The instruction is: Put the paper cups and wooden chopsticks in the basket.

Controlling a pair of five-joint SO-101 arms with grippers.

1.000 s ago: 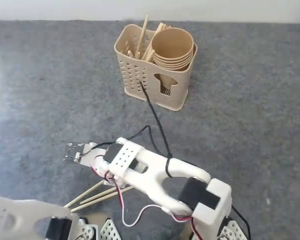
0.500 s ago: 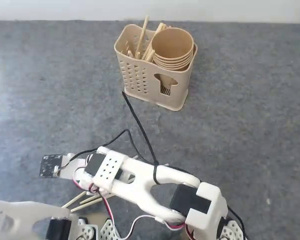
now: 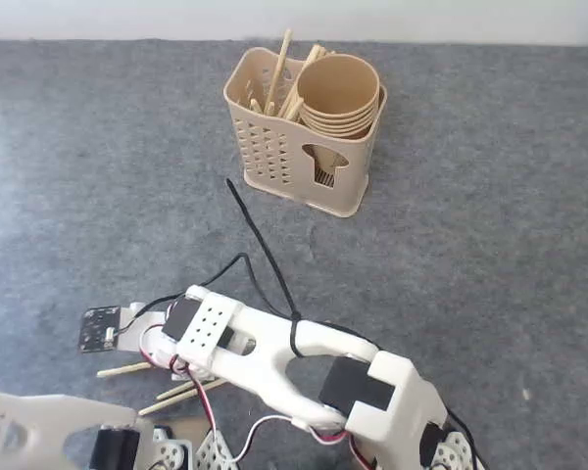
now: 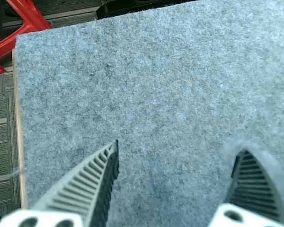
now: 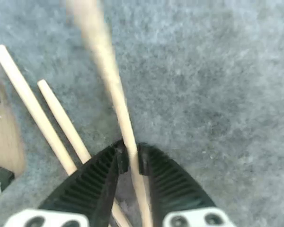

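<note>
The beige basket [image 3: 274, 162] stands at the back of the mat with a stack of paper cups [image 3: 338, 93] and several wooden chopsticks [image 3: 280, 61] upright in it. My right arm [image 3: 274, 352] stretches over the front left of the mat, above loose chopsticks [image 3: 171, 397]. In the right wrist view my right gripper [image 5: 130, 158] is shut on one chopstick [image 5: 106, 80], which slants up from its fingers. Two more chopsticks [image 5: 35, 109] lie side by side on the mat beside it. My left gripper [image 4: 179, 149] hangs open over bare grey mat.
A black cable [image 3: 260, 245] loops from the right arm across the mat toward the basket. The left arm's body [image 3: 39, 426] sits at the front left corner. In the left wrist view the mat edge [image 4: 18, 118] and a red clamp [image 4: 23, 19] lie beyond.
The right arm has swung left and toward the front over the loose chopsticks. One chopstick now sticks out to the left, apart from the others. The left arm has not moved.
</note>
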